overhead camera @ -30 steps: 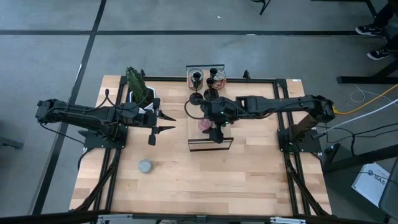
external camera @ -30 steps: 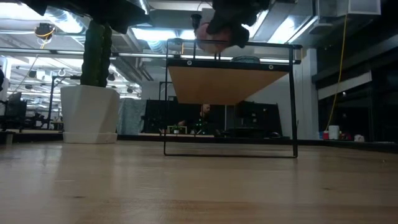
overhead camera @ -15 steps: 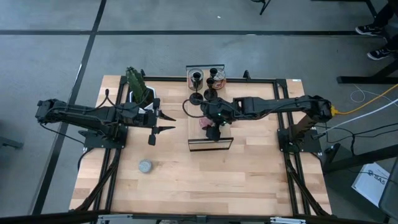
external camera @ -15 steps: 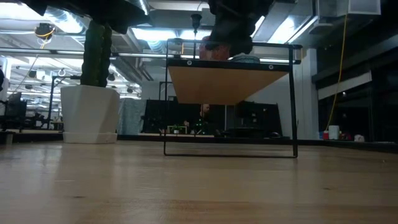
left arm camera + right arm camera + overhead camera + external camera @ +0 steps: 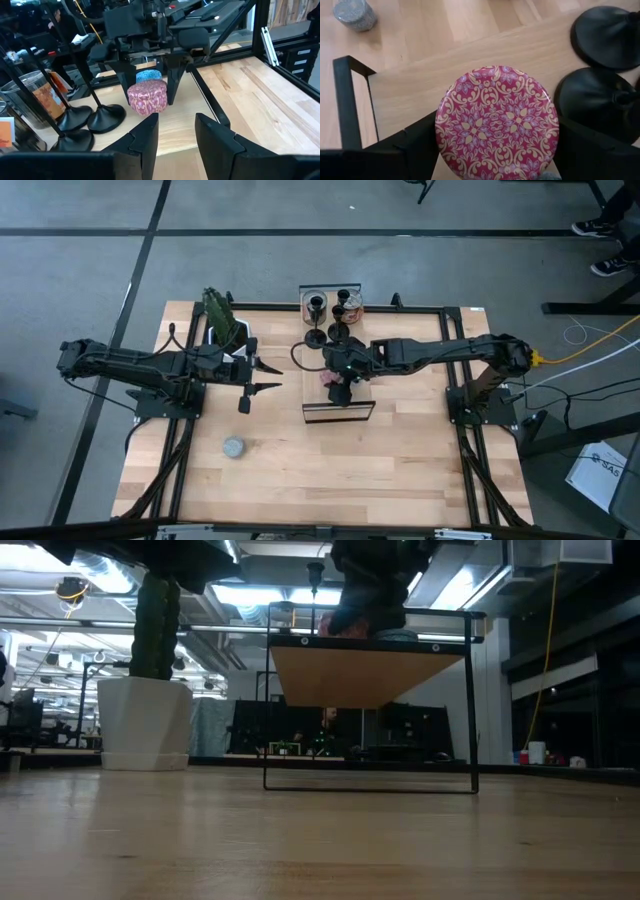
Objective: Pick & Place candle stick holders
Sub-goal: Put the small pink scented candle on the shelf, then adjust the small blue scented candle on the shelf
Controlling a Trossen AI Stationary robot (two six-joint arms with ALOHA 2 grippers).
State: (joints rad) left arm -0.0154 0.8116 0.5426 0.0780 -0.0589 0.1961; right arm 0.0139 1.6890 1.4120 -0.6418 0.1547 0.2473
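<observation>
The right tool (image 5: 150,82), at the high view's centre, clasps a pink patterned round tin (image 5: 497,122) over the small raised wooden shelf (image 5: 312,412), seemingly clearing space beside the black round-based candle stick holders (image 5: 332,307) clustered at its upper end, while the left tool (image 5: 262,377) waits released at centre-left.

The high camera looks straight down from far above on the small black-framed wooden shelf (image 5: 337,385), while the low camera sits at tabletop height and faces level toward that shelf (image 5: 370,675), seeing its underside from some way off. The left wrist camera faces the shelf from near, the right wrist camera looks down on it from very close, and both share the round pink patterned disc (image 5: 147,97) (image 5: 497,122) on its top.
</observation>
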